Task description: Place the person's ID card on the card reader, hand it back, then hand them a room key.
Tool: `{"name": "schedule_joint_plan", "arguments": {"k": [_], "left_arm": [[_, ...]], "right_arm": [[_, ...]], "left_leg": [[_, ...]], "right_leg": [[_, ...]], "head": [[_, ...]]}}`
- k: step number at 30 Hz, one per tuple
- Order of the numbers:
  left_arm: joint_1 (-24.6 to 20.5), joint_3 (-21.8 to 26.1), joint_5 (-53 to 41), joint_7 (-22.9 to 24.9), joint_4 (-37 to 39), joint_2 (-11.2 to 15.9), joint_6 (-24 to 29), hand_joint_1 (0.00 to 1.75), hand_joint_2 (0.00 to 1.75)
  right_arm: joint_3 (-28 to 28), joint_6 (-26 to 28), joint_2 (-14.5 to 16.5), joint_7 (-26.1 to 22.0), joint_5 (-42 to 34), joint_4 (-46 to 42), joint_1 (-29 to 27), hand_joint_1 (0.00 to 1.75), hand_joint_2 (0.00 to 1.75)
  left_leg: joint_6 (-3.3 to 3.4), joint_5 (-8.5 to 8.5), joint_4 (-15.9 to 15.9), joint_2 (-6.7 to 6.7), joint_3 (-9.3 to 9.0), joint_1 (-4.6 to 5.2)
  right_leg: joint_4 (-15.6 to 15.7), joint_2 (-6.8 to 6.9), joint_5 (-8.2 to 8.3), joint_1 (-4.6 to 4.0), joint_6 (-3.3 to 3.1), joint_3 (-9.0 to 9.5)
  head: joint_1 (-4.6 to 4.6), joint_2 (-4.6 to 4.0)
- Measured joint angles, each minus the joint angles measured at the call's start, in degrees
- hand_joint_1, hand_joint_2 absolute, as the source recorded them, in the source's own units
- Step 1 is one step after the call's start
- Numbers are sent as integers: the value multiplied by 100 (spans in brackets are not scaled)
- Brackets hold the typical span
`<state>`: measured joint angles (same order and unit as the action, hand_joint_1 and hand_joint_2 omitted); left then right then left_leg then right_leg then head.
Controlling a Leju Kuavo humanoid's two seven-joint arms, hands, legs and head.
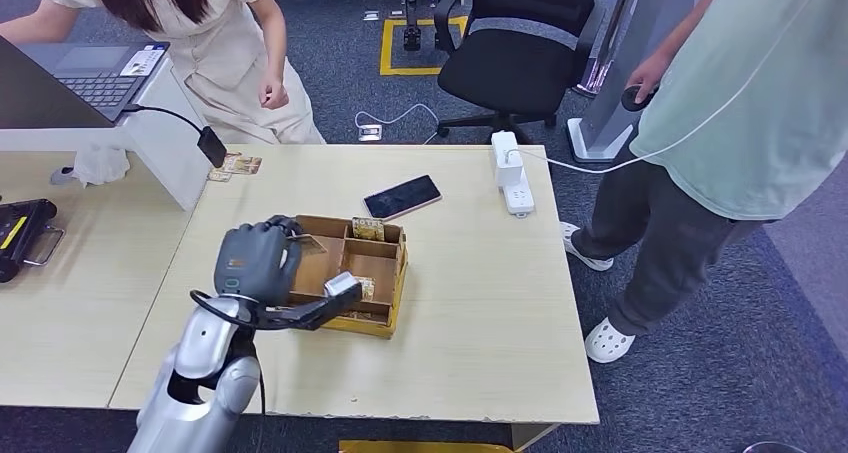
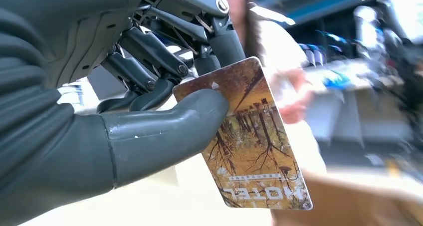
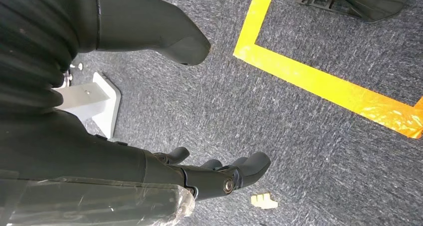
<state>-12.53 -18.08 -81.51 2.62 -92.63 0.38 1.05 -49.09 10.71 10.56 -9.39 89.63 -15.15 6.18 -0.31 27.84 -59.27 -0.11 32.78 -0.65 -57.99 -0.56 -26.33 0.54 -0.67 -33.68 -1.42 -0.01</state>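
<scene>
Room-key step. Left hand (image 2: 149, 106) pinches the room key card (image 2: 254, 141) (printed "MOTEL") between thumb and fingers (image 2: 164, 61), just above the cardboard organizer box (image 1: 385, 298). Right hand (image 3: 164, 111) hangs empty, fingers apart. Next: extend toward the person (image 1: 215, 43), release on their grip.

A: What is hiding the card (image 2: 254, 141)?
B: The thumb (image 2: 164, 131) is covering one corner.
A: And the person (image 2: 279, 51) behind?
B: Blurring out; the top edge is cutting them off.

Grey carpet (image 1: 780, 273) with yellow tape (image 1: 384, 48), black office chair (image 1: 515, 48), pale wooden tables (image 1: 480, 303).
</scene>
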Motion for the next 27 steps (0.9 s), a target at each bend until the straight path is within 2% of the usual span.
{"name": "schedule_joint_plan", "arguments": {"k": [4,10,13,19,27], "left_arm": [[-299,364,-94,42,-189,88,-57,175,175],[-480,568,-109,50,-276,125,-107,175,175],[-836,699,23,97,-139,119,-286,175,175],[-1855,1169,694,34,712,-60,-457,175,175],[-2469,1753,1160,111,1341,-450,-371,175,175]], "right_arm": [[0,-2,0,13,32,0,6,0,175],[1,-14,0,19,70,0,12,0,175],[69,-89,0,44,67,0,33,0,175],[349,-221,7,94,62,0,182,0,175],[517,-230,10,79,-9,0,245,0,175]], "left_leg": [[-1,-1,0,0,0,1],[0,0,-1,-1,2,3],[2,-3,-1,-5,5,2],[0,-19,-1,-8,5,1],[-1,-21,-1,-10,10,1]], "right_leg": [[-1,1,1,0,-1,1],[1,1,1,1,0,0],[2,5,2,1,1,-3],[1,6,18,1,-9,-4],[1,6,19,1,-8,-7]], "head": [[0,0],[0,0],[1,1],[0,-1],[1,-1]]}}
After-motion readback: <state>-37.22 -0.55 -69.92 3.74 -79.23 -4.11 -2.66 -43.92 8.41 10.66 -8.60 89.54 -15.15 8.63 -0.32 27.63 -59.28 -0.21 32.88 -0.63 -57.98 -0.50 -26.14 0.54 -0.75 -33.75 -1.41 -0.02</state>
